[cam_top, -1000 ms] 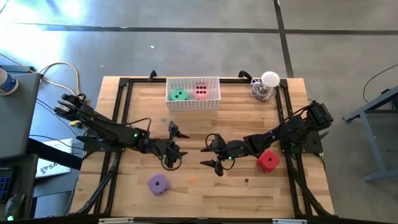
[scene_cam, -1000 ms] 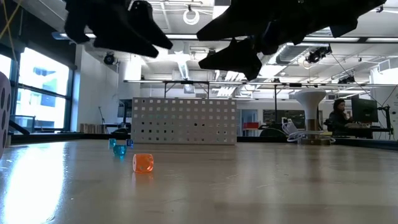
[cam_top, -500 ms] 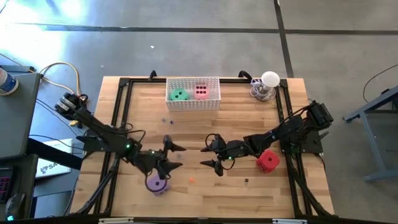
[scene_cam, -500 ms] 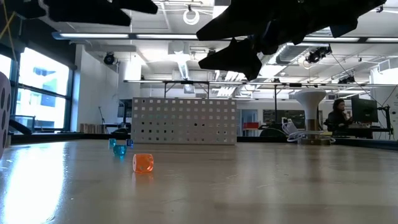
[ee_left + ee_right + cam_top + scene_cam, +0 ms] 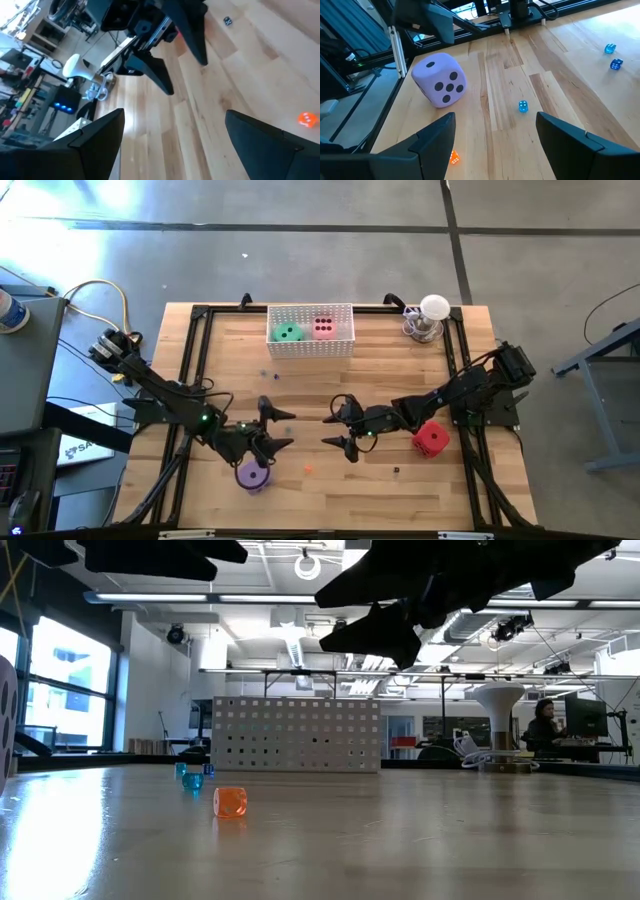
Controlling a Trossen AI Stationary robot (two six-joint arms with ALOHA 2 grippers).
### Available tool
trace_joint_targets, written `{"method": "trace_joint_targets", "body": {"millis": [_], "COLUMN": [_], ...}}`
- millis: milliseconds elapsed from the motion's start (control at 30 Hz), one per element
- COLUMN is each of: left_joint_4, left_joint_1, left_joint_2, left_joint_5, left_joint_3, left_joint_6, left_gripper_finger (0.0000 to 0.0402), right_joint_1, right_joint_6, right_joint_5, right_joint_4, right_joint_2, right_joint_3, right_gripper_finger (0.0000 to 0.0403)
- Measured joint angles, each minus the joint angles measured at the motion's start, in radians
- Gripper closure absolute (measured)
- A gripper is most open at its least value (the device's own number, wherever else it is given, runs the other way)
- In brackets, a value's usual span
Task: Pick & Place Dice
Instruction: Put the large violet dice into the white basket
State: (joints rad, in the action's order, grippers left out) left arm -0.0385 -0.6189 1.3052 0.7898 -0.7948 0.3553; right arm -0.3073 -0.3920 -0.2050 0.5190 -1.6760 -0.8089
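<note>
**Lining up on the purple die**

From above, my left gripper (image 5: 272, 425) hangs with its fingers spread wide and empty just beside the purple die (image 5: 251, 475), which sits on the wooden table (image 5: 330, 490). The green die (image 5: 289, 333) and pink die (image 5: 323, 327) already lie in the white perforated basket (image 5: 311, 346); the red die (image 5: 431, 438) rests near my right arm. My right gripper (image 5: 335, 432) waits mid-table, also open and empty.

From table height, the basket's pierced wall stands at the back, and a tiny orange speck (image 5: 230, 802) lies on the smooth boards. The purple die is probably the pale edge at the frame's far left, though I cannot be sure.

My left wrist sees planks, not the die, so I should swing back over it, centre on flat faces, then descend.

My right wrist shows the die soft-looking, round-cornered, dark-pipped: squeeze gently.
</note>
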Motion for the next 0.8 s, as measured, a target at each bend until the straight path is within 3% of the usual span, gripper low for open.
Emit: {"method": "trace_joint_targets", "body": {"millis": [133,400,800], "left_joint_4": [-0.003,0.048,0.248], "left_joint_1": [-0.006,-0.072,-0.252], "left_joint_2": [0.0,-0.003,-0.008], "left_joint_5": [0.019,-0.006,-0.017], "left_joint_3": [0.0,0.0,0.0], "left_joint_6": [0.004,-0.303,-0.471], "left_gripper_finger": [0.0064,0.0064,0.0064], "right_joint_1": [-0.001,-0.039,-0.086], "right_joint_6": [-0.005,0.021,0.019], "right_joint_5": [0.004,0.001,0.002], "right_joint_4": [-0.005,-0.008,-0.047], "right_joint_2": [0.0,0.0,0.0], "right_joint_3": [0.0,0.0,0.0], "right_gripper_finger": [0.0135,0.0135,0.0135]}}
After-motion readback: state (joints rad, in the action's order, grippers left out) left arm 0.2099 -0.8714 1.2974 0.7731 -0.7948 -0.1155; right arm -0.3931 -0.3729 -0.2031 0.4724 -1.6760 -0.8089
